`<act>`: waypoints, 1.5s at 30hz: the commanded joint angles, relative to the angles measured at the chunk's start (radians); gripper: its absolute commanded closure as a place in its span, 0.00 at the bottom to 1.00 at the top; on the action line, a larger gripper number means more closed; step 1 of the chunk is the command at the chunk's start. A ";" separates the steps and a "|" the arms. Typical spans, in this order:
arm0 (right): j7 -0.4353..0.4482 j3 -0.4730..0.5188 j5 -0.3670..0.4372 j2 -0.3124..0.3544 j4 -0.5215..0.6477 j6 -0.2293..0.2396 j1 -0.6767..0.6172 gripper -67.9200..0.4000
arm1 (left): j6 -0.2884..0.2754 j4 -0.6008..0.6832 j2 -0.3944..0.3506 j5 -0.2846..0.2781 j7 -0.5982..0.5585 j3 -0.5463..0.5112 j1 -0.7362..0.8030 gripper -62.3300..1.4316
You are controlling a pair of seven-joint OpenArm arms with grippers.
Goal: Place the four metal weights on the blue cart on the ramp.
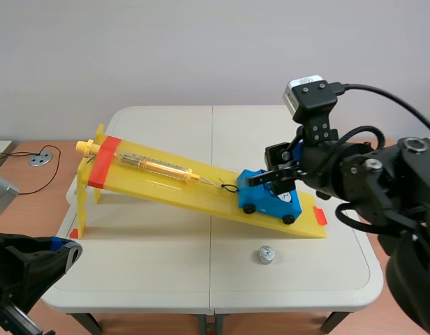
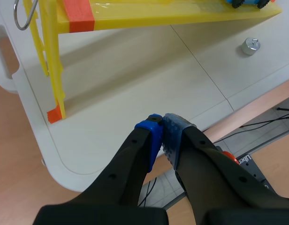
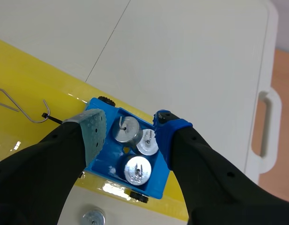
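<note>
The blue cart (image 1: 269, 200) sits near the low end of the yellow ramp (image 1: 201, 188). In the right wrist view the cart (image 3: 107, 161) holds three metal weights (image 3: 137, 169). My right gripper (image 3: 128, 129) hovers just above the cart, open, its fingers on either side of the weights and nothing gripped. A fourth metal weight (image 1: 264, 255) lies on the table in front of the ramp; it shows as the weight (image 2: 250, 45) in the left wrist view and the weight (image 3: 94, 218) under the right gripper. My left gripper (image 2: 162, 121) is shut on nothing, off the table's near left corner.
A spring scale (image 1: 142, 165) lies along the ramp, hooked by a wire (image 3: 22, 107) to the cart. Orange tape (image 1: 103, 161) marks the ramp's high end. The white table (image 1: 166, 272) has a seam down its middle. A cable and disc (image 1: 39, 158) lie on the brown desktop at left.
</note>
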 commanded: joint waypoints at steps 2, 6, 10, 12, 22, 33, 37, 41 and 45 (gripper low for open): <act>0.096 0.010 0.081 0.082 0.188 0.012 0.005 0.63 | -0.020 0.066 0.008 -0.077 -0.077 -0.012 -0.034 0.93; 0.066 0.011 0.114 0.140 0.265 0.034 -0.076 0.63 | -0.020 0.066 0.008 -0.077 -0.077 -0.012 -0.034 0.93; 0.040 0.052 0.169 0.197 0.327 0.068 -0.169 0.63 | -0.020 0.066 0.008 -0.077 -0.077 -0.012 -0.034 0.93; 0.028 0.089 0.203 0.223 0.352 0.092 -0.220 0.61 | -0.020 0.066 0.008 -0.077 -0.077 -0.012 -0.034 0.93; -0.032 0.307 0.312 0.313 0.417 0.201 -0.400 0.58 | -0.020 0.066 0.008 -0.077 -0.077 -0.012 -0.034 0.93; 0.043 0.286 0.292 0.314 0.313 0.244 -0.385 0.58 | -0.020 0.066 0.008 -0.077 -0.077 -0.012 -0.034 0.93; 0.092 0.241 0.269 0.304 0.220 0.259 -0.338 0.58 | -0.020 0.066 0.008 -0.077 -0.077 -0.012 -0.034 0.93; 0.131 0.198 0.217 0.271 0.151 0.267 -0.276 0.59 | -0.020 0.066 0.008 -0.077 -0.077 -0.012 -0.034 0.93; 0.159 0.149 0.187 0.230 0.074 0.267 -0.214 0.59 | -0.020 0.066 0.008 -0.077 -0.077 -0.012 -0.034 0.93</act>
